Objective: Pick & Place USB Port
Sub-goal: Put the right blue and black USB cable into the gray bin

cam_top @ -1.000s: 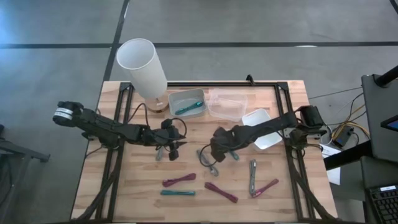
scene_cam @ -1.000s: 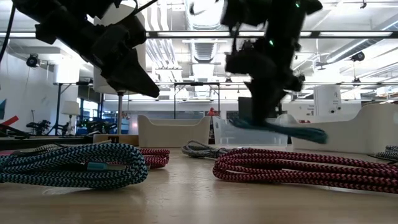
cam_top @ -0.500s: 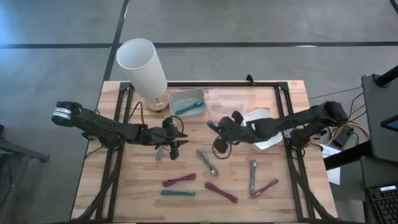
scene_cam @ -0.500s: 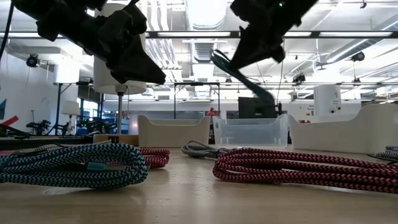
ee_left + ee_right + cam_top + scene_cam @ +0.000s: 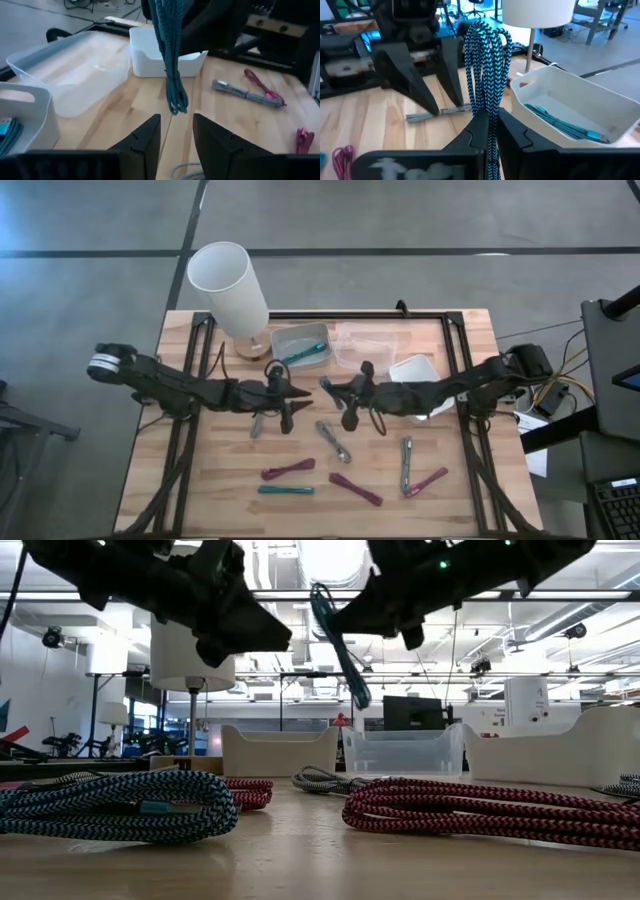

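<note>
1. Teal cable: bundled, pinched in right gripper, hanging clear of the table at mid-table, near the white bin that already holds a teal cable.
2. Left gripper: fingers parted, holding nothing, tips just across from the right one, above a grey cable.
3. Risk: grip sits near the middle of the bundle, so loops dangle and swing; they could snag the bin rim or drape outside it.
4. Risk: grippers are close; a sideways move towards the bin could clip the left fingers.
5. Clear tub sits beside the white bin, so wrong-bin drop is possible.
</note>
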